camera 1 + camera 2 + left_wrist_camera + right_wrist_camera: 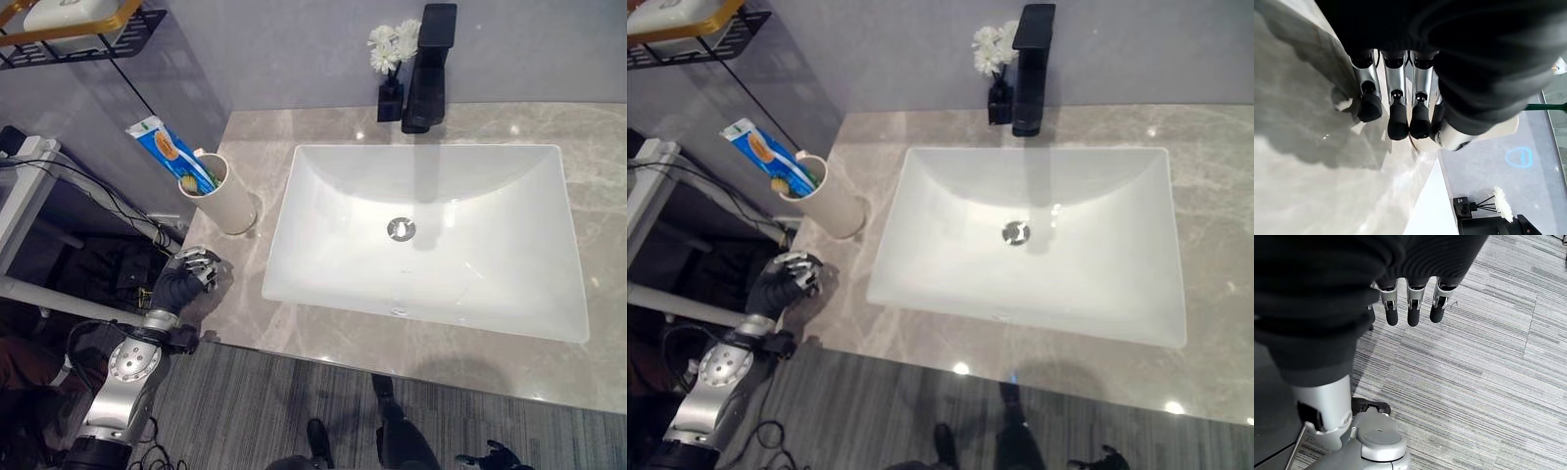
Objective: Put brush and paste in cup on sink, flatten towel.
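Standing in the cream cup at the left of the frame, the toothpaste tube leans up and to the left, with the brush tucked beside it, its bristles at the rim. The cup rests on the marble tabletop, just left of the white sink basin. Below the cup, at the tabletop's lower left corner, the left hand hovers with its fingers loosely curled and grasping nothing, the dark tips close over the stone. At the upper middle of the frame a black faucet stands behind the basin, with a small black vase of white flowers just to its left. A black-and-gold wire shelf occupies the upper left corner. The right hand hangs over grey striped carpet, fingers relaxed and released.
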Controlling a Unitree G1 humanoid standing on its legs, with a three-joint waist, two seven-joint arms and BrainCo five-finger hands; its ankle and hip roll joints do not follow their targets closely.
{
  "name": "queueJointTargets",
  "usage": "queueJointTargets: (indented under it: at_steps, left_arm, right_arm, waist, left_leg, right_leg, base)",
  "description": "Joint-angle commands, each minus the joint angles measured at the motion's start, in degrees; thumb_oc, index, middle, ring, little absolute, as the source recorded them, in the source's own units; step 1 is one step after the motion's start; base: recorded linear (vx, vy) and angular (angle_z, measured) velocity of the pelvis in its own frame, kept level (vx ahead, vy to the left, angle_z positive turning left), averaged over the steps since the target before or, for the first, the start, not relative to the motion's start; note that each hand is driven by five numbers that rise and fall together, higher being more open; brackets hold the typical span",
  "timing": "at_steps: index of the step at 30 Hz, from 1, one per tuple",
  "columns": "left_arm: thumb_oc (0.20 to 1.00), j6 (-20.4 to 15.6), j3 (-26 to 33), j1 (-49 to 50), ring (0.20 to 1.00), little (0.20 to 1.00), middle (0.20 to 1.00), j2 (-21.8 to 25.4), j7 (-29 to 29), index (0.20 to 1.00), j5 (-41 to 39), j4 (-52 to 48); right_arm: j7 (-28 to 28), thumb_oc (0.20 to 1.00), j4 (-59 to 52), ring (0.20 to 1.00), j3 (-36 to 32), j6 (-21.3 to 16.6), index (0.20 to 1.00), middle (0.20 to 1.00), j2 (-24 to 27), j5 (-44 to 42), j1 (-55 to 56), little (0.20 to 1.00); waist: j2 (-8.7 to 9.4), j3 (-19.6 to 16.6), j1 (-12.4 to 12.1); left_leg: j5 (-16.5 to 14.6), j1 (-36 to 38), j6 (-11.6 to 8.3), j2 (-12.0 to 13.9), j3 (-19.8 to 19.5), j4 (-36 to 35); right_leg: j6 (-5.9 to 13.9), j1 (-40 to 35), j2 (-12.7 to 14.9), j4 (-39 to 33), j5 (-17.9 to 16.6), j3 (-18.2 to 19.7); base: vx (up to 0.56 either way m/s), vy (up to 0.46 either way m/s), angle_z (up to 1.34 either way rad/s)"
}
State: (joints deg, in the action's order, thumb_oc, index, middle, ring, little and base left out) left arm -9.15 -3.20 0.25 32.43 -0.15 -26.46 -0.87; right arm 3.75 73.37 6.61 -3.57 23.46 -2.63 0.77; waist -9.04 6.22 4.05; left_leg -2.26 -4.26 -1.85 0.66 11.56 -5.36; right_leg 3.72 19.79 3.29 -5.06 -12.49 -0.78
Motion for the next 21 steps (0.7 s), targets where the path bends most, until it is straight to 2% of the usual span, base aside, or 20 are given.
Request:
queueJointTargets:
  at_steps: [1,13,21]
  left_arm:
    - [0.200,-0.50,1.64,-2.49,0.200,0.200,0.200,-0.32,2.35,0.200,-1.97,1.72]
    - [0.200,-1.30,0.33,-12.55,0.200,0.200,0.200,-1.77,7.79,0.200,-1.62,3.21]
    - [0.200,-2.49,-0.19,-20.73,0.200,0.200,0.200,-2.37,12.57,0.200,-0.99,7.78]
  right_arm:
    - [0.89,1.000,2.83,1.000,2.03,1.02,1.000,1.000,-1.42,-0.63,-1.48,1.000]
    - [1.90,1.000,2.01,1.000,3.13,1.05,1.000,1.000,-1.11,-0.94,-2.33,1.000]
    - [2.01,1.000,1.90,1.000,4.46,1.18,1.000,1.000,-0.99,-0.29,-2.63,1.000]
  waist:
    - [2.32,-0.84,2.11]
    - [2.41,-0.61,3.62]
    - [2.76,-0.93,4.79]
  left_leg:
    - [1.54,-0.21,-1.11,-1.66,0.01,0.36]
    - [1.74,-1.64,-1.50,-1.21,0.29,0.36]
    - [1.55,-2.28,-1.65,-1.00,1.08,0.36]
  right_leg:
    - [2.49,-1.94,0.66,0.06,2.76,-0.45]
    - [2.29,-0.17,0.25,0.06,2.62,-0.27]
    - [2.23,0.86,-0.23,0.06,2.38,0.36]
  base:
    - [0.00,0.000,0.00]
    - [0.00,0.000,0.00]
    - [0.00,0.002,-0.02]
